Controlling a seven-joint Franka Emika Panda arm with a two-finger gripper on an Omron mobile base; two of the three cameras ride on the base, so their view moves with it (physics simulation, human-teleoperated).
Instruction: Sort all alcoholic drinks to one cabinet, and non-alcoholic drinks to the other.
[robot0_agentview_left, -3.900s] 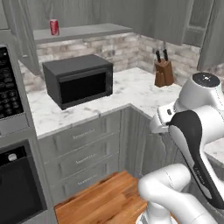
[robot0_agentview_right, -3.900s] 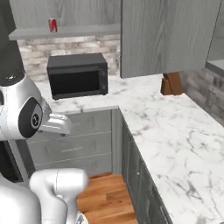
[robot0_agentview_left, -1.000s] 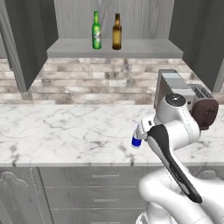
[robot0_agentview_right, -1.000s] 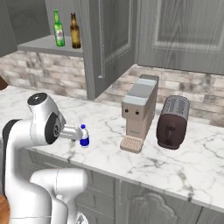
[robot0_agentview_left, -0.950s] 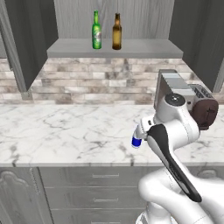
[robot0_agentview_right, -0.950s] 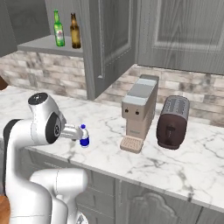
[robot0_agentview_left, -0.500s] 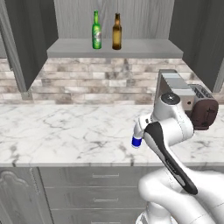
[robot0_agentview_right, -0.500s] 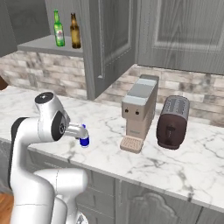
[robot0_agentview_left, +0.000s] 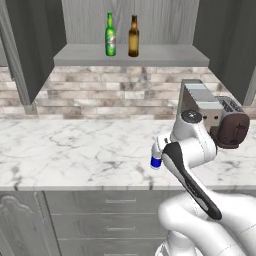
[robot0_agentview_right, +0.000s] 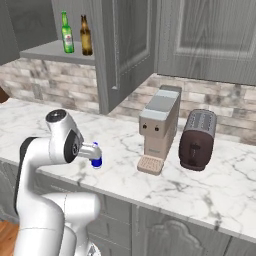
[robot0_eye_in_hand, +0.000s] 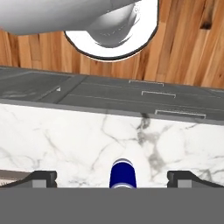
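Observation:
Two alcoholic drinks, a green bottle (robot0_agentview_left: 110, 34) and an amber-brown bottle (robot0_agentview_left: 133, 36), stand side by side on the open cabinet's shelf (robot0_agentview_left: 125, 54). A non-alcoholic drink, the white bottle with a blue label (robot0_agentview_right: 96, 161), stands upright near the counter's front edge. My gripper (robot0_agentview_right: 94, 151) hangs right over it. In the hand view the blue label (robot0_eye_in_hand: 122, 173) sits between my two fingertips (robot0_eye_in_hand: 41, 178), which stand wide apart and do not touch it. My gripper (robot0_eye_in_hand: 113, 179) is open. In the left base view my arm covers most of the white bottle (robot0_agentview_left: 156, 161).
A beige coffee machine (robot0_agentview_right: 159, 125) and a dark toaster (robot0_agentview_right: 197, 134) stand on the marble counter (robot0_agentview_right: 210, 185) to the bottle's right. An open cabinet door (robot0_agentview_right: 127, 45) juts out above the counter. Drawers (robot0_agentview_left: 120, 200) and wood floor lie below the front edge.
My arm has leaned a little toward the white bottle and brought the hand closer over its cap. The jaws stayed open and the bottle has not moved.

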